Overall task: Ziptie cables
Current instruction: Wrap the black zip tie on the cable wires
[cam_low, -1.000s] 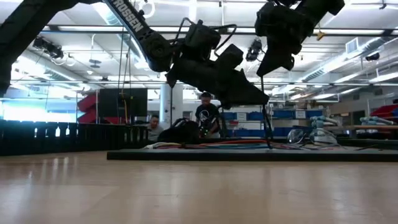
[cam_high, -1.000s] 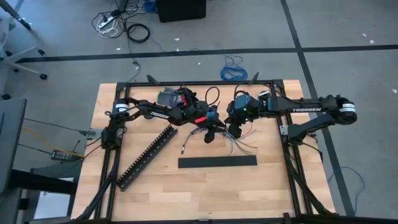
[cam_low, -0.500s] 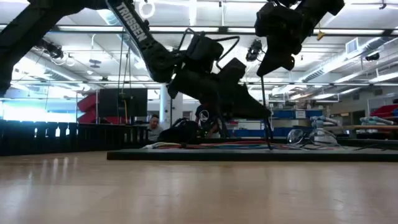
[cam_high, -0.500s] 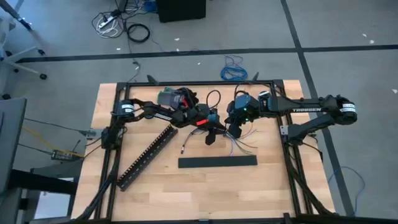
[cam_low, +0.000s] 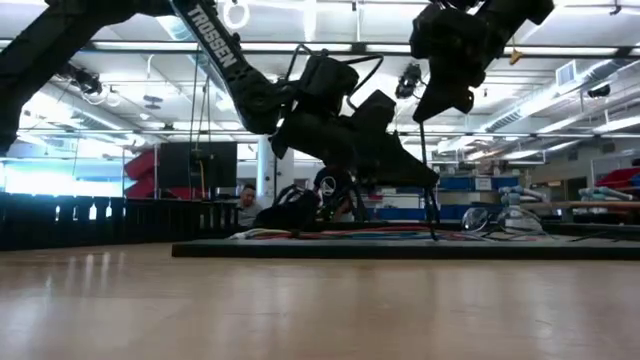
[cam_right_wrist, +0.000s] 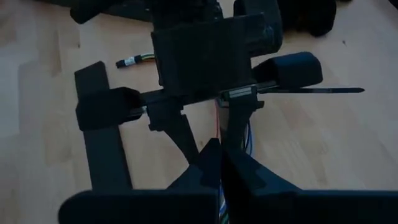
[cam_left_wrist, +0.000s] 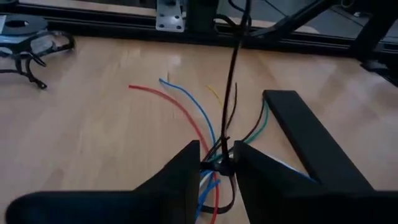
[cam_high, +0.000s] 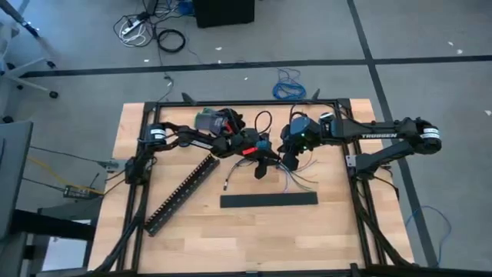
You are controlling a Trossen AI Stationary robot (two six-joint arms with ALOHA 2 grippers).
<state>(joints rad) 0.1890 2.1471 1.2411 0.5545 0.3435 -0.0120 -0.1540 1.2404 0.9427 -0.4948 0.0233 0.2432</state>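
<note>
The cables are thin red, blue, green and yellow wires. They lie fanned on the wood in the middle of the table. A black ziptie loops round the bundle and rises straight up as a thin strip. My left gripper is shut on the bundle at the loop. My right gripper is above it, shut on the ziptie's strip. Another thin pointed black strip shows beyond the left gripper. My left gripper pinches the wire bundle between its two fingers, right where the ziptie loop wraps it. The fingers come slanting down from the table's left. The wires' free ends rest fanned on the wood beyond the fingers. My right gripper pinches the upper part of the ziptie's strip between its shut fingers, coming from above and pointing down. The strip hangs straight and taut from the fingers down to the bundle.
A wide flat black bar lies just near of the bundle. A long slotted black duct lies slanted at the left. A small connector lead lies left of the bundle. A black frame edges the table.
My left gripper has shifted slightly toward the right gripper and sunk a little while staying on the bundle. My right gripper and the upright ziptie strip have kept still.
</note>
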